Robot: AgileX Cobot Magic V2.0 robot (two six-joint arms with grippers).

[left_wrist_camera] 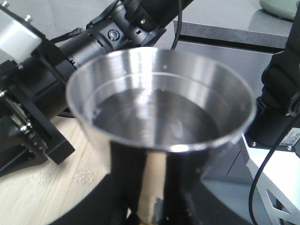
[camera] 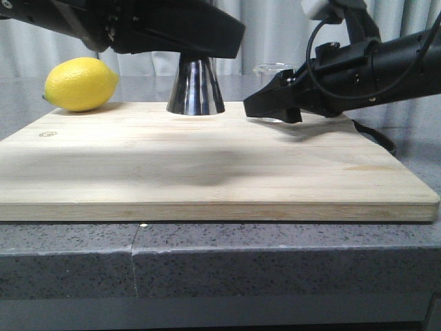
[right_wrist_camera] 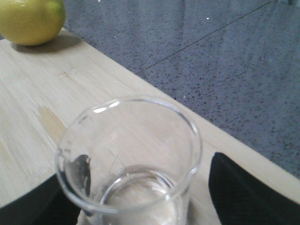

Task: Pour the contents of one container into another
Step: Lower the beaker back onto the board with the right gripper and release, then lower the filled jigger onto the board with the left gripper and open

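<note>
The steel jigger (camera: pixel 196 88) is held up above the wooden board (camera: pixel 207 165) at the back middle. Its upper cone (left_wrist_camera: pixel 159 103) holds dark liquid and fills the left wrist view. My left gripper (left_wrist_camera: pixel 150 208) is shut on the jigger at its narrow waist, and the arm hides the upper cone in the front view. The clear glass beaker (right_wrist_camera: pixel 131 159) stands on the board at the back right, and only its rim (camera: pixel 275 67) shows from the front. My right gripper (right_wrist_camera: pixel 136 199) is open around it, with a gap between the glass and one black finger (right_wrist_camera: pixel 243 187).
A yellow lemon (camera: pixel 81 84) lies at the board's back left corner, also in the right wrist view (right_wrist_camera: pixel 30 18). The board rests on a grey speckled counter (camera: pixel 275 255). A black cable (camera: pixel 375 134) trails off the board's right side.
</note>
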